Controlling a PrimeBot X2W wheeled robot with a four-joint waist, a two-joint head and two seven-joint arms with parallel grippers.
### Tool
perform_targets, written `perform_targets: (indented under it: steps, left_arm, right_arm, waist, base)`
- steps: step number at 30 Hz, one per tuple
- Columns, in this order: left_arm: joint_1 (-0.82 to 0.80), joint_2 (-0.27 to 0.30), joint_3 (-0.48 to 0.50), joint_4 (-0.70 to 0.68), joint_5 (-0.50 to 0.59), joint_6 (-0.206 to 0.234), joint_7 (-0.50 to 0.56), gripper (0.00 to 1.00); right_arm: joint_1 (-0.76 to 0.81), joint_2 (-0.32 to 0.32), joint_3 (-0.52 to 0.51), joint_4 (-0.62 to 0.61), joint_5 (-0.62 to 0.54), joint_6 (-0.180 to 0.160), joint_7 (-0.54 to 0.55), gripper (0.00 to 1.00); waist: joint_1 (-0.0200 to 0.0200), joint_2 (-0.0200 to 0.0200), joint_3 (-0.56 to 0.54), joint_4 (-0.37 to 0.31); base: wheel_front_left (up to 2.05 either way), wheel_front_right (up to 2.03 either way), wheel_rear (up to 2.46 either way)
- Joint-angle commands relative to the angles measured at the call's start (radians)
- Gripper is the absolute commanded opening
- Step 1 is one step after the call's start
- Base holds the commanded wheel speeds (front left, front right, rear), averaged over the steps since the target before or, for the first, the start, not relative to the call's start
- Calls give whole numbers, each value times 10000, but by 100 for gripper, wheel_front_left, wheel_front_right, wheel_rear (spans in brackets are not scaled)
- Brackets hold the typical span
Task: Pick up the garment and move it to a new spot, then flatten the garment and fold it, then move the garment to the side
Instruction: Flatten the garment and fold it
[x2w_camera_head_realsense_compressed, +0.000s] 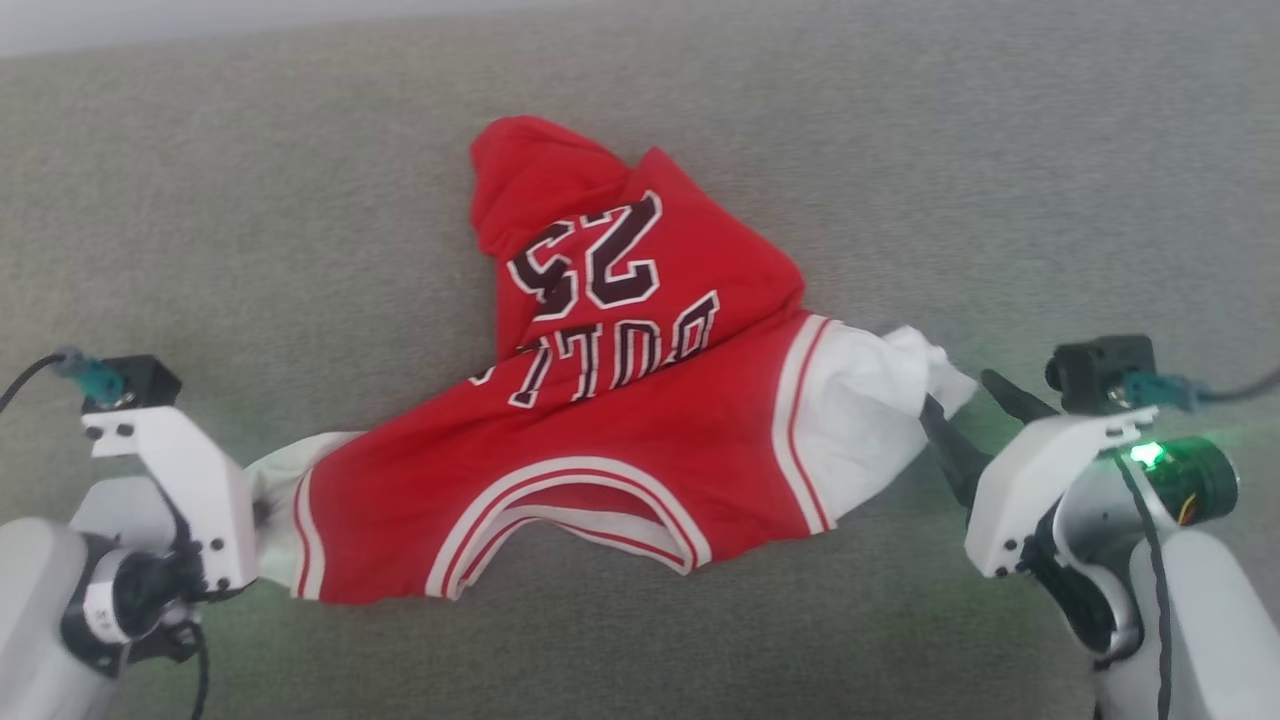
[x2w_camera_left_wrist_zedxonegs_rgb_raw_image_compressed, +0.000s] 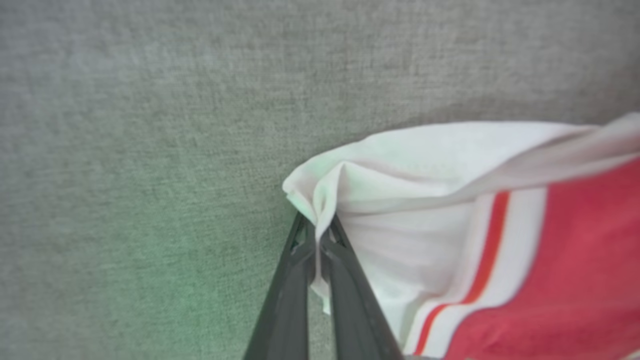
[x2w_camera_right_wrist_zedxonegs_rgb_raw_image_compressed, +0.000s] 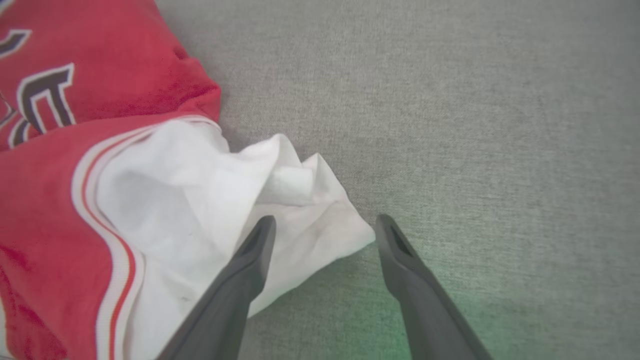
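Pinching one garment (x2w_camera_head_realsense_compressed: 640, 420) sleeve (x2w_camera_left_wrist_zedxonegs_rgb_raw_image_compressed: 400, 170), left tool (x2w_camera_left_wrist_zedxonegs_rgb_raw_image_compressed: 317, 227) is clamped; right tool (x2w_camera_right_wrist_zedxonegs_rgb_raw_image_compressed: 325, 227) gapes astride the other sleeve's (x2w_camera_right_wrist_zedxonegs_rgb_raw_image_compressed: 200, 200) corner; grey surface (x2w_camera_head_realsense_compressed: 300, 200) stretches wide around.

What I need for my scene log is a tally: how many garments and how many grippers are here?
Garments: 1 (the garment, red and white)
Grippers: 2 (left gripper, shut on the garment; right gripper, open)
Total: 3
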Motion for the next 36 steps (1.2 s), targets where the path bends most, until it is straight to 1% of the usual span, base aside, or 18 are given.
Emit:
perform_targets:
  steps: [1,4,6,9,10,11,12,16,20,23,27,30,32,34,36]
  left_arm:
    - [100,-545,-394,358,111,-86,-120,0]
    - [-198,-772,-534,462,141,-210,-199,0]
    - [-366,-907,-621,562,151,-296,-239,0]
    - [-571,-1107,-719,757,156,-434,-313,0]
    - [-598,-1148,-745,828,169,-466,-339,0]
    - [-644,-1193,-764,891,181,-513,-391,0]
    - [-680,-1226,-761,967,150,-535,-400,0]
    - [-870,-1288,-739,1125,113,-606,-480,0]
    - [-1201,-1243,-618,997,81,-586,-493,0]
    - [-1518,-1032,-555,688,199,-513,-323,0]
    - [-2086,-667,-548,1,344,-585,31,0]
    - [-2693,-441,-554,-547,596,-461,319,0]
    - [-3145,-348,-563,-809,730,-407,516,0]
    - [-3638,-272,-557,-1001,819,-436,644,0]
    - [-4146,-357,-505,-1081,829,-406,736,0]
  right_arm:
    - [-166,9,31,82,137,0,214,100]
    - [-528,-302,265,499,33,-1,1090,100]
    - [-738,-258,443,862,229,2,1629,100]
    - [-857,-477,854,1561,217,0,2702,100]
    - [-908,-532,982,1747,265,2,3059,75]
    - [-927,-633,1210,1887,324,4,3473,21]
    - [-932,-723,1370,1939,405,4,3782,0]
    - [-1250,-1122,1327,1722,819,0,4393,0]
    - [-1553,-1231,1052,1330,1262,0,4606,0]
    - [-1925,-1360,858,868,1688,0,4663,0]
    - [-2371,-1578,703,380,2214,0,4860,0]
    - [-2893,-1714,602,46,2455,0,4802,0]
    - [-3301,-1844,618,-79,2417,0,4733,0]
    - [-3807,-1759,645,-129,2568,0,4596,0]
    - [-4357,-1770,689,-121,2602,0,4345,0]
  waist:
    - [0,-1,103,149]
    - [0,-1,222,386]
    - [0,-1,273,510]
    - [0,-1,312,695]
    - [0,-1,313,738]
    - [0,-1,303,779]
    - [0,-1,290,807]
    - [0,-1,154,905]
    - [0,-1,-34,949]
    - [0,-1,-333,954]
    - [0,-1,-828,914]
    - [0,-1,-1182,860]
    - [0,-1,-1418,823]
    - [0,-1,-1631,755]
    - [0,-1,-1843,695]
  base:
    - [0,0,0]
    - [0,0,0]
    - [0,0,0]
    - [0,0,0]
    - [0,0,0]
    - [0,0,0]
    - [0,0,0]
    - [0,0,0]
    - [0,0,0]
    - [0,0,0]
    - [0,0,0]
    - [0,0,0]
    - [0,0,0]
    - [0,0,0]
    - [0,0,0]
